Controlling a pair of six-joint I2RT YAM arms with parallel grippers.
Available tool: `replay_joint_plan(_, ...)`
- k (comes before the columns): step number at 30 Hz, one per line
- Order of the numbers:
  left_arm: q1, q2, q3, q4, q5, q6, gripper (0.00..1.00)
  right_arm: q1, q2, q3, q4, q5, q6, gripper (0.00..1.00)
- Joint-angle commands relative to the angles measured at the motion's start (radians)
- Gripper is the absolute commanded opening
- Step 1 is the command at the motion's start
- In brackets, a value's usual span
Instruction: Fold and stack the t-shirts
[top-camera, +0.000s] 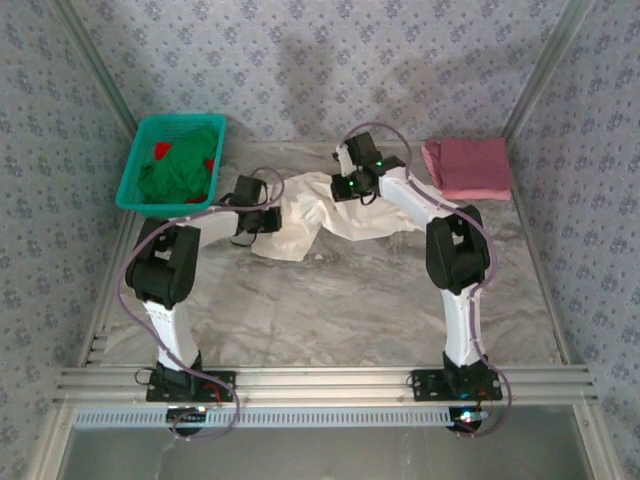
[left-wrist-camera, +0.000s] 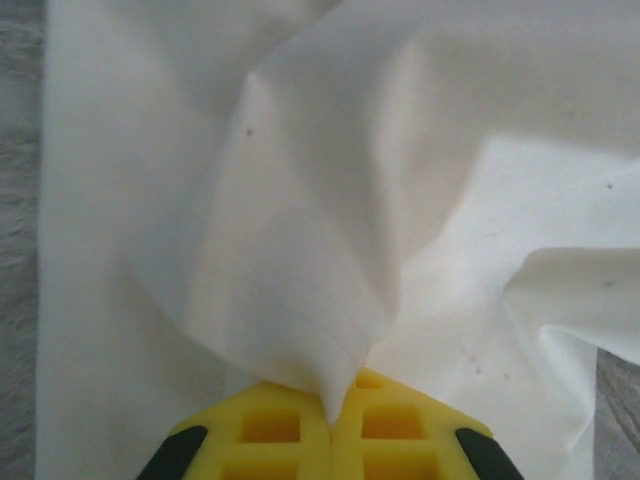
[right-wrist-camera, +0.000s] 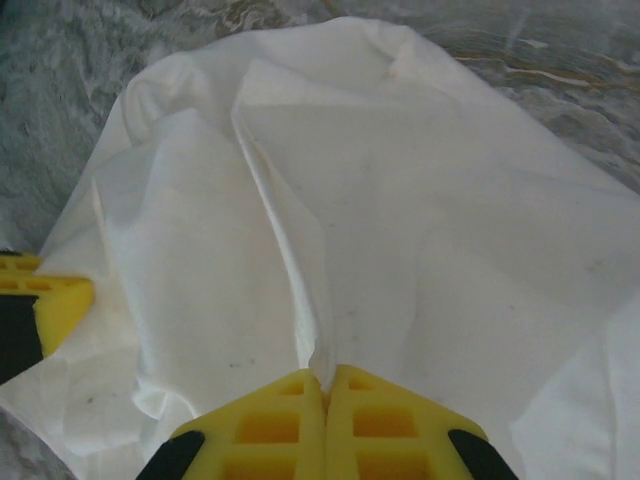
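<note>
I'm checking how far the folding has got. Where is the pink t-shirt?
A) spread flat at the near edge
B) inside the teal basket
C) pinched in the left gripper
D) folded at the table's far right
D: the pink t-shirt lies folded at the far right of the table, apart from the crumpled white t-shirt in the middle.

Back left, a teal mesh basket (top-camera: 131, 172) sits on the grey marbled table (top-camera: 340, 310). Green cloth (top-camera: 180, 175) fills it, red bits (top-camera: 161, 151) peeking through.
</note>
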Motion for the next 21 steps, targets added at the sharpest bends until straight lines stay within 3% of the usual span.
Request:
replay_joint_plan(1, 0.023, -0.148, -0.046, -0.042, -0.083, 0.017, 0.00, -0.029, -0.098, -0.024, -0.003, 0.004, 0.016, 0.00)
replay_joint_plan(10, 0.077, -0.510, -0.122, -0.196, -0.298, 0.050, 0.00, -0.086, -0.347, -0.093, -0.085, 0.130, 0.007, 0.00)
replay_joint_plan(21, 0.105, -0.936, -0.123, -0.255, -0.368, 0.164, 0.00, -0.209, -0.853, -0.205, -0.179, 0.436, -0.086, 0.00)
